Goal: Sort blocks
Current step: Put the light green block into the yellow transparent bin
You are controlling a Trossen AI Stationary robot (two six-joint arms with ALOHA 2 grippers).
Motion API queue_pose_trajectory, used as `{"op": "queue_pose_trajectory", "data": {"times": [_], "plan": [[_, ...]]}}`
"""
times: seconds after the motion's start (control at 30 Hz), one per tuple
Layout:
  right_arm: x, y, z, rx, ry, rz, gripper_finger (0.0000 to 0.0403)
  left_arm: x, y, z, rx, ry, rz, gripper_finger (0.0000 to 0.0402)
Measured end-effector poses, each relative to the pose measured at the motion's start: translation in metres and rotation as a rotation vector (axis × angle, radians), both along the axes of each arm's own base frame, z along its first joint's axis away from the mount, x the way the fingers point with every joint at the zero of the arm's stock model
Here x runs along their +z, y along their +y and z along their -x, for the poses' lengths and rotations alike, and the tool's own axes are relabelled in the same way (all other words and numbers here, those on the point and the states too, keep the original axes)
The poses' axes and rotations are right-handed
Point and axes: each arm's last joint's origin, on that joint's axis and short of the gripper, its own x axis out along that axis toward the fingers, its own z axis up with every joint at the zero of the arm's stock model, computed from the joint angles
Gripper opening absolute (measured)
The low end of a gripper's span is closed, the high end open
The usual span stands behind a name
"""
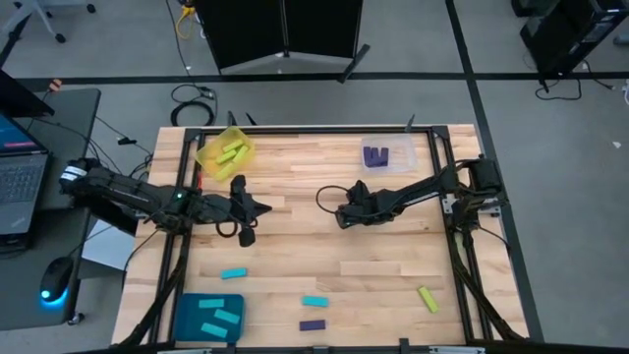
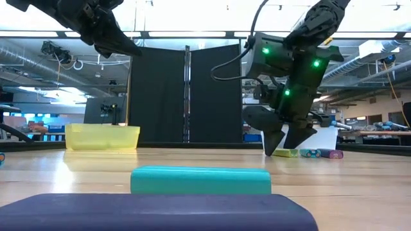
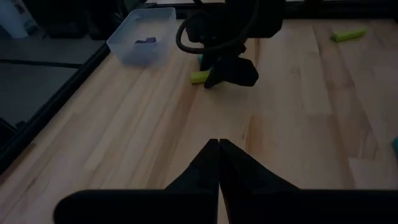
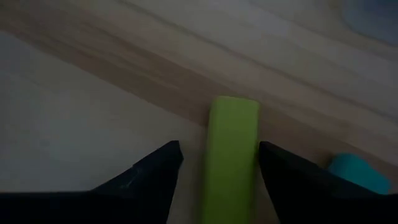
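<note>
A yellow-green block [image 4: 231, 155] lies flat on the table's middle, between the open fingers of my right gripper [image 4: 219, 149], which points steeply down with its tips close to the wood [image 2: 282, 146]. A cyan block [image 4: 357, 174] lies just beside it. My left gripper [image 3: 219, 146] is shut with nothing in it and hangs above the table left of centre [image 1: 263, 206]. More blocks lie near the front edge: two cyan [image 1: 233, 273] [image 1: 314, 301], one purple [image 1: 313, 324] and one yellow-green [image 1: 428, 299]. My right gripper straddles the yellow-green block from above, its fingers along the block's two long sides. One finger [image 4: 280, 168] stands right at the block's side [image 4: 254, 155]; whether it touches I cannot tell. The other finger stands clear. The block lies flat on the table.
A yellow tray [image 1: 208, 155] with yellow-green blocks stands at the far left. A clear tray [image 1: 405, 157] with purple blocks stands at the far right. A teal tray [image 1: 189, 320] with cyan blocks sits at the near left corner. A laptop [image 1: 20, 177] stands beyond the table's left edge.
</note>
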Motion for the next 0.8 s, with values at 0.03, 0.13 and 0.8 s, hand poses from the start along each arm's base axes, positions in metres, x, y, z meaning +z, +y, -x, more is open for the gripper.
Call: {"op": "queue_pose_trajectory", "data": {"times": [0.03,0.13,0.8], "plan": [[0.0,0.0,0.0,0.0,-0.003,-0.001,0.0224,0.0,0.0,0.0,0.0,0.0,0.0,0.0014],[-0.001,0.0,-0.001,0.003,-0.008,-0.013,0.0189,0.0,0.0,0.0,0.005,0.001,-0.003,0.0014],[0.049,-0.005,-0.059,0.272,-0.381,0.086,0.0117,0.035,0.014,0.032,0.062,-0.215,0.021,0.0014]]}}
